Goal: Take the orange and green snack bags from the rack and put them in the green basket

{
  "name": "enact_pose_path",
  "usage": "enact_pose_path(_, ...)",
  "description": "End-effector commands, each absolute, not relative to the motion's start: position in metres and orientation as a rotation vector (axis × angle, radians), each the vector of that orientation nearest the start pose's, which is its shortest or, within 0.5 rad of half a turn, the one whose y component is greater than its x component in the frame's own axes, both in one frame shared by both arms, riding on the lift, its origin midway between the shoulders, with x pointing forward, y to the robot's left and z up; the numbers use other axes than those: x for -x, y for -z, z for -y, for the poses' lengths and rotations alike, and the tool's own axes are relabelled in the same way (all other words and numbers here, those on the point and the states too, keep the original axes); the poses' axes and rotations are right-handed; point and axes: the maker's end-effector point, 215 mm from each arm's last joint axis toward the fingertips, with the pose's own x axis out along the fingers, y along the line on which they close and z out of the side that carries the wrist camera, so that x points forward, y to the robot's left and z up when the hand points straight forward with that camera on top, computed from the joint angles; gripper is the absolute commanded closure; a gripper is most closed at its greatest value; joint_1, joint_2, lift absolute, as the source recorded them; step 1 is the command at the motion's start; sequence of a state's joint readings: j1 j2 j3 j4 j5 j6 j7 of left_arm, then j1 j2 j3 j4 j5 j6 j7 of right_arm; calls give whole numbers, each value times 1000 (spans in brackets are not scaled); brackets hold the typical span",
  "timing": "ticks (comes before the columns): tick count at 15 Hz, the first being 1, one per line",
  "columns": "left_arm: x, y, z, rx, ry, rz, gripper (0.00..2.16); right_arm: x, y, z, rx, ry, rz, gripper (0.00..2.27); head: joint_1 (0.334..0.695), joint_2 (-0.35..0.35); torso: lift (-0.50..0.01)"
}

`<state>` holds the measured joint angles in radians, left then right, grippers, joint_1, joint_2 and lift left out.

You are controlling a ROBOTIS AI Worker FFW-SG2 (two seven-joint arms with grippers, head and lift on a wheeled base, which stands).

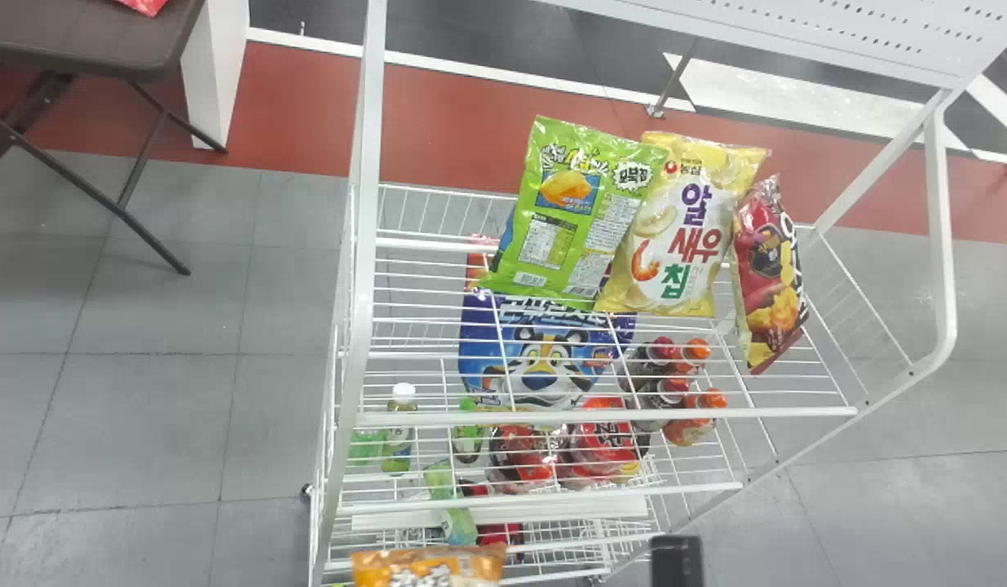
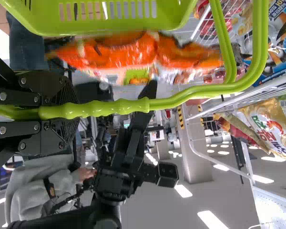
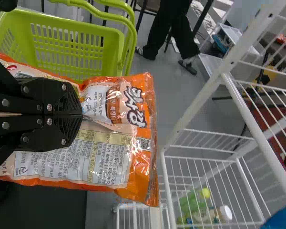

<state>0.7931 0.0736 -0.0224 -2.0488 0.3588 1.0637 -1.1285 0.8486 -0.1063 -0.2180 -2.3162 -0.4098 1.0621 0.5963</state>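
Observation:
In the head view the orange snack bag (image 1: 428,566) is at the bottom edge, with a black part of my right arm (image 1: 676,561) to its right. My right gripper (image 3: 81,114) is shut on the orange bag (image 3: 105,157), pinching its middle, close by the green basket (image 3: 76,45); whether it is above the opening I cannot tell. In the left wrist view the bag (image 2: 119,51) is seen over the basket's rim. My left gripper (image 2: 62,112) is shut on the basket's handle (image 2: 119,108). The green snack bag (image 1: 564,220) leans on the rack's top shelf.
The white wire rack (image 1: 360,244) also holds a yellow bag (image 1: 682,228) and a red bag (image 1: 768,277) right of the green one. Bottles and more packs stand on the lower shelves. A brown table (image 1: 79,37) is at the far left.

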Motion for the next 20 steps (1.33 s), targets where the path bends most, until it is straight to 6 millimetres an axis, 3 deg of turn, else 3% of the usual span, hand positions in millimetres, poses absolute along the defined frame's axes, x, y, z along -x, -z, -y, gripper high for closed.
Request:
enact_pose_path(1, -83, 468, 1, 1040, 1104, -1080, 2148, -180, 511, 115, -518, -595, -1005, 2250, 695, -350, 0)
enact_pose_path(4, -79, 468, 4, 1040, 1113, -1087, 2148, -190, 525, 78, -485, -647, -947, 2250, 695, -350, 0)
enact_pose_path(6, -78, 467, 3, 1041, 1115, -1087, 2148, -182, 535, 56, -458, -680, -958, 2250, 695, -350, 0)
enact_pose_path(9, -78, 467, 3, 1041, 1116, -1085, 2148, -154, 542, 34, -433, -730, -1025, 2246, 695, -350, 0)
enact_pose_path(12, -79, 467, 3, 1040, 1118, -1081, 2148, -129, 559, 31, -355, -728, -1098, 2250, 695, -286, 0)
enact_pose_path(13, -79, 466, 3, 1039, 1118, -1078, 2148, -126, 560, 31, -359, -726, -1111, 2121, 695, -290, 0)
enact_pose_path(14, -79, 466, 3, 1039, 1118, -1078, 2148, -131, 559, 37, -346, -706, -1104, 1420, 695, -303, 0)
enact_pose_path(15, -79, 466, 3, 1039, 1118, -1078, 2148, -135, 558, 43, -341, -694, -1099, 215, 695, -313, 0)
enact_pose_path(16, -79, 467, 2, 1037, 1117, -1079, 2148, -136, 558, 49, -348, -680, -1105, -2, 695, -347, 0)
enact_pose_path(20, -82, 467, 2, 1036, 1116, -1070, 2148, -127, 542, 69, -357, -652, -1149, 60, 695, -350, 0)
